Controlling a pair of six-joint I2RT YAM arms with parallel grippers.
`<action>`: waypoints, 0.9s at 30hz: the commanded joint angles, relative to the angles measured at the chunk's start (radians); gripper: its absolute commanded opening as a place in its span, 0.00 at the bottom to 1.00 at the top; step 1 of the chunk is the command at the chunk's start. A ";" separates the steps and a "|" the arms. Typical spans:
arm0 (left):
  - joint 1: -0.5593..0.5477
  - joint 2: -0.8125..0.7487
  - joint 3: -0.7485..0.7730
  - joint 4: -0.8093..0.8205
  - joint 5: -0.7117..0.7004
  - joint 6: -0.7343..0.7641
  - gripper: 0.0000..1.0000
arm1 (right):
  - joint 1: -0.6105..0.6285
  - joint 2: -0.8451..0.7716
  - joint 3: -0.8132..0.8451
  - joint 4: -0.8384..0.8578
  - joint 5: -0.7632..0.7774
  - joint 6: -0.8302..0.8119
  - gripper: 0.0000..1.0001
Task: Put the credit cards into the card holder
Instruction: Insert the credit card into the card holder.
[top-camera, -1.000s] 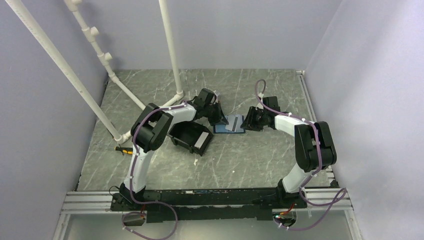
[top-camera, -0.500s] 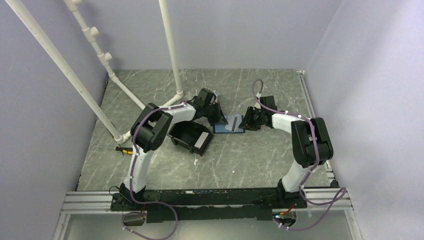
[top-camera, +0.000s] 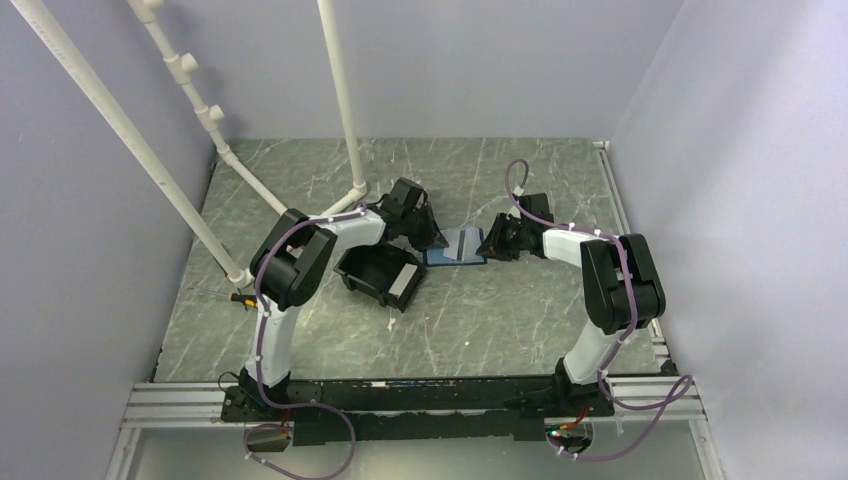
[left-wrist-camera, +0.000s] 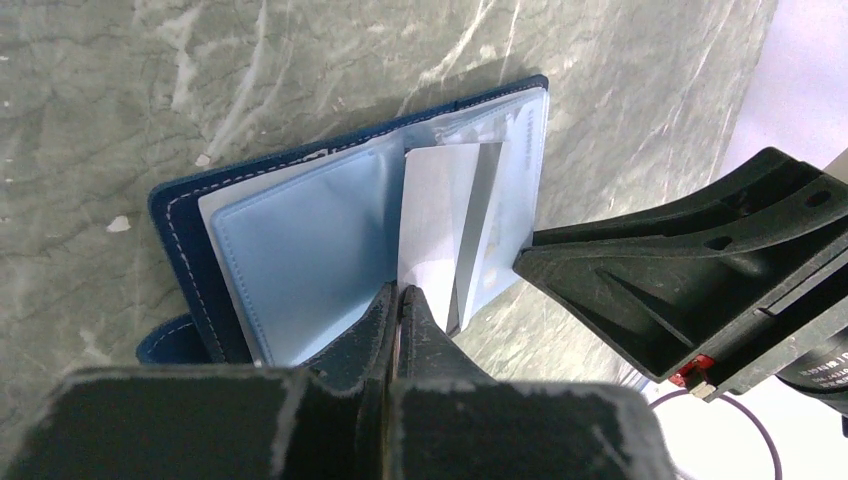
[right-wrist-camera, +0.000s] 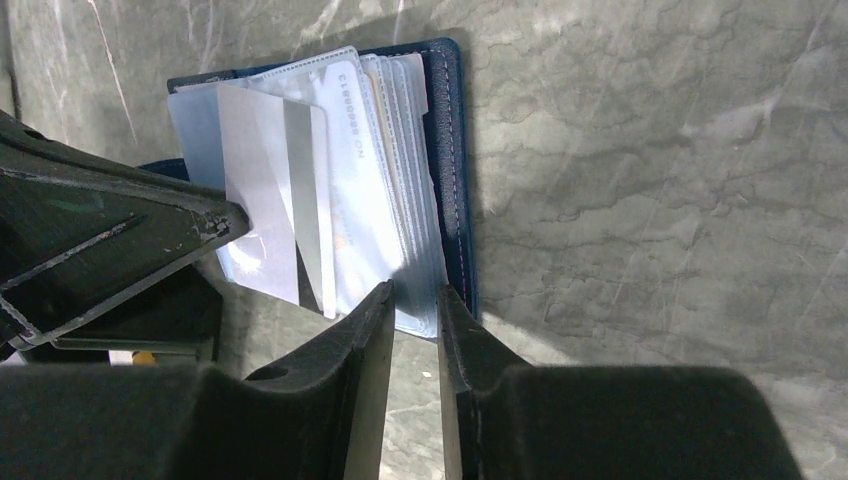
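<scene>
The card holder (top-camera: 452, 255) lies open on the table, navy outside (right-wrist-camera: 455, 180) and light blue inside (left-wrist-camera: 300, 250), its clear sleeves fanned out. My left gripper (left-wrist-camera: 398, 292) is shut on the near edge of a pale whitish credit card (left-wrist-camera: 435, 210), which slants over the sleeves (right-wrist-camera: 265, 190). A second card printed with digits (right-wrist-camera: 350, 150) sits inside a sleeve. My right gripper (right-wrist-camera: 413, 292) faces it from the other side. Its jaws stand a narrow gap apart over the near corner of the sleeves. I cannot tell if they pinch a sleeve.
A black bin (top-camera: 380, 275) stands just left of the card holder, beside the left forearm. A small yellow-handled tool (top-camera: 245, 298) lies at the table's left edge. White pipes (top-camera: 345, 110) rise at the back left. Walls close in all round.
The right gripper's jaws have narrowed and that arm has edged left toward the card holder. The left gripper, still shut on the card, has shifted slightly left.
</scene>
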 joint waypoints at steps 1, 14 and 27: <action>0.009 -0.039 -0.009 -0.006 -0.061 -0.008 0.00 | 0.010 0.030 -0.034 -0.017 0.027 -0.001 0.23; 0.008 -0.058 -0.070 0.091 -0.142 -0.076 0.00 | 0.013 0.030 -0.041 -0.004 0.011 0.017 0.23; -0.001 0.014 -0.005 0.124 0.042 -0.025 0.00 | 0.013 0.019 -0.033 -0.001 -0.016 0.017 0.21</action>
